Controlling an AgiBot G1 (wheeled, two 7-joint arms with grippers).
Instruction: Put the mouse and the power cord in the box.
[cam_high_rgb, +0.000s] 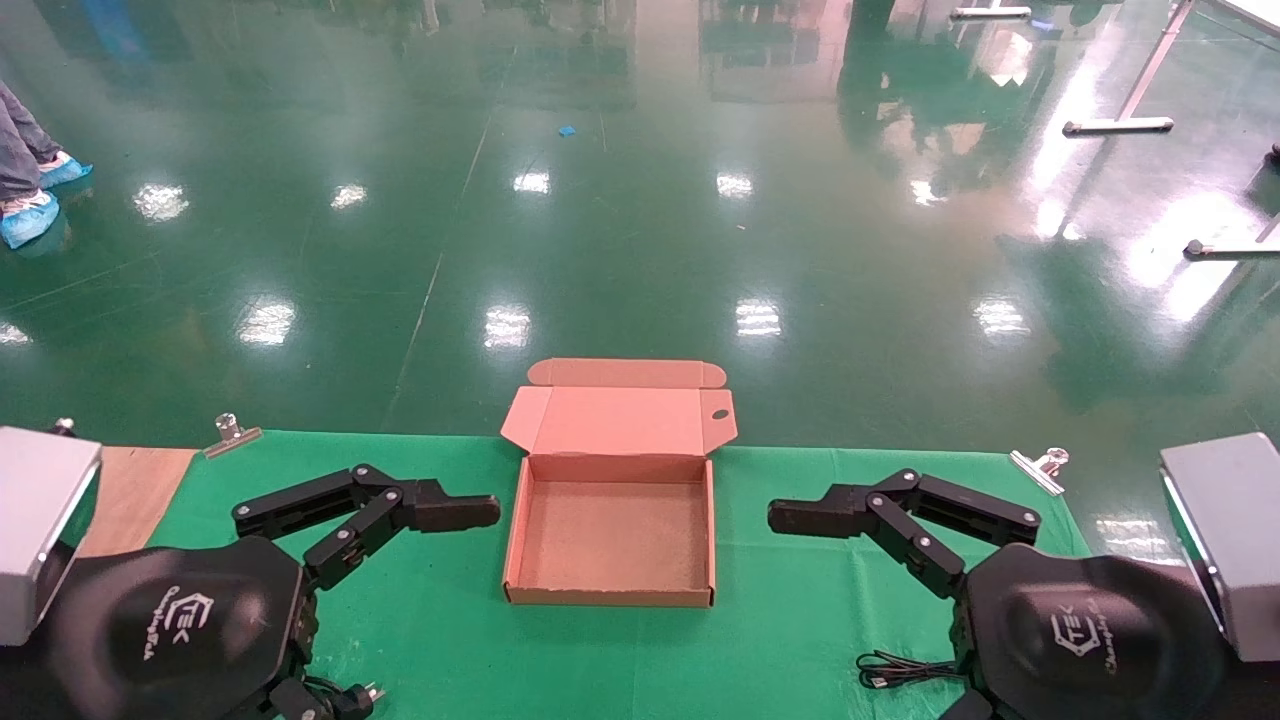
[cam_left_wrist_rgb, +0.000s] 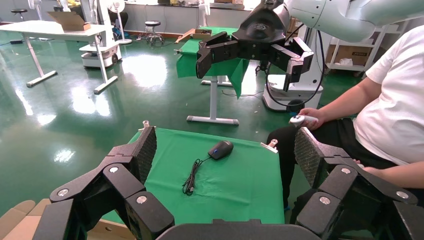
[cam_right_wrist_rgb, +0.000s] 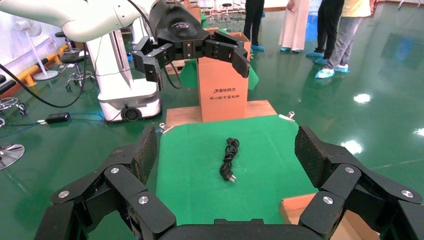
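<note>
Black mouse (cam_left_wrist_rgb: 220, 149), left wrist only.

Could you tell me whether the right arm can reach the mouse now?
Probably yes: the mouse lies uncovered on the cloth, and the right end effector hangs open above it.

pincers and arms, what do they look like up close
Both the left pincer and right pincer are matte black linkage fingers with silver rivets and ridged pads, on rounded black housings bearing white logos. The arms are glossy white with black cables alongside.
</note>
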